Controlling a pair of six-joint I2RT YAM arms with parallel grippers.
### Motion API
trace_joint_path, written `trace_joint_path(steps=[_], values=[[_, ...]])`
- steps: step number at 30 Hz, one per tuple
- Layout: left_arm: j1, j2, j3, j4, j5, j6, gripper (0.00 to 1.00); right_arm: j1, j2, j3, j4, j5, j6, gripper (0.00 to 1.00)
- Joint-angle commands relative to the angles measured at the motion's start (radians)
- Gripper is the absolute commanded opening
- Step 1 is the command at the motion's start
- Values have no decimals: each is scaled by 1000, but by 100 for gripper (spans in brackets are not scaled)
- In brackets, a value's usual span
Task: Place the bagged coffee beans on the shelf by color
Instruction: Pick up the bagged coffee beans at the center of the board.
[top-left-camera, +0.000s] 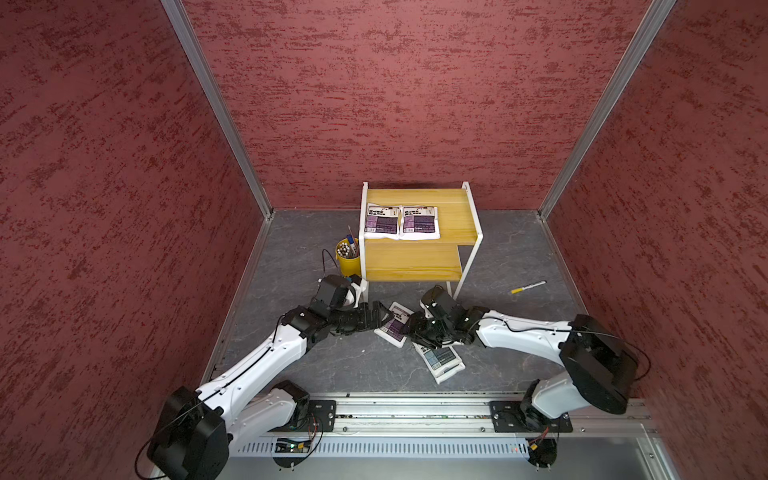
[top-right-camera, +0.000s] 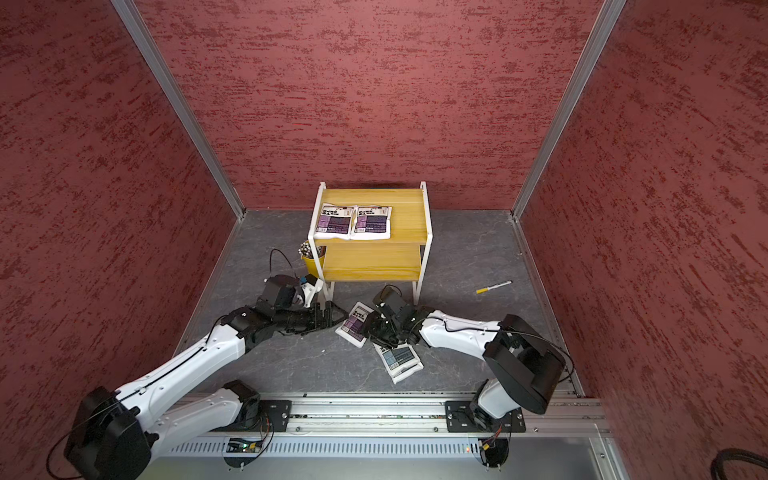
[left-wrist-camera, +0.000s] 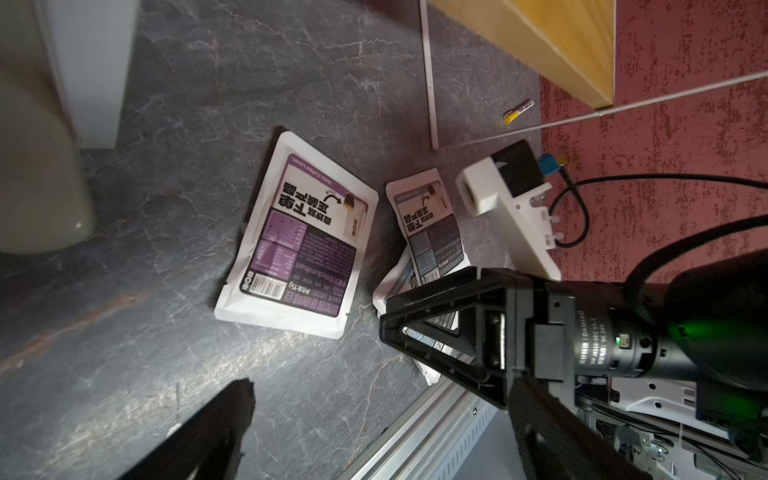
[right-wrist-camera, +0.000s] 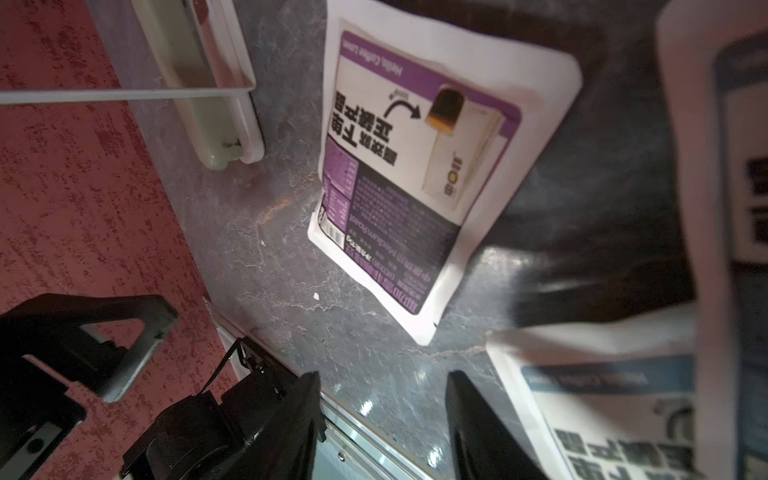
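The shelf (top-left-camera: 453, 216) (top-right-camera: 409, 216) stands at the back with two purple bagged coffee beans (top-left-camera: 381, 221) (top-left-camera: 419, 222) side by side on its upper board. A third purple bag (top-left-camera: 392, 324) (top-right-camera: 355, 322) (left-wrist-camera: 299, 237) (right-wrist-camera: 415, 174) lies flat on the floor in front. Grey-blue bags (top-left-camera: 442, 359) (top-right-camera: 399, 359) (left-wrist-camera: 432, 224) (right-wrist-camera: 615, 415) lie stacked to its right. My left gripper (top-left-camera: 374, 318) (left-wrist-camera: 382, 428) is open, well above the table by the purple bag's left edge. My right gripper (top-left-camera: 415, 328) (right-wrist-camera: 382, 378) is open and empty over bare floor, between the purple bag and the grey-blue stack.
A yellow pen bucket (top-left-camera: 348, 259) (top-right-camera: 311, 262) stands at the shelf's left leg. A yellow marker (top-left-camera: 528, 287) (left-wrist-camera: 517, 111) lies on the floor to the right. A pale oblong case (right-wrist-camera: 208, 83) lies near the shelf. A metal rail (top-left-camera: 415, 411) borders the front.
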Motion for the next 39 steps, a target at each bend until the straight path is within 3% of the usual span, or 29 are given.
trace_joint_path(steps=[1, 13, 22, 32, 39], values=[[-11, 28, -1, 62, -13, 50, 100, 7, 38, 33, 47, -20, 4, 52], [-25, 214, 34, 143, -15, 151, 100, 5, 161, 48, 74, -31, -9, 52], [-26, 334, 63, 213, -8, 182, 100, -15, 167, 21, 91, -17, -12, 51], [-49, 368, 42, 243, -28, 175, 100, -32, 136, -35, 127, 25, 3, 51], [-122, 397, 45, 185, -120, 146, 100, -33, 112, -57, 137, 59, 10, 50]])
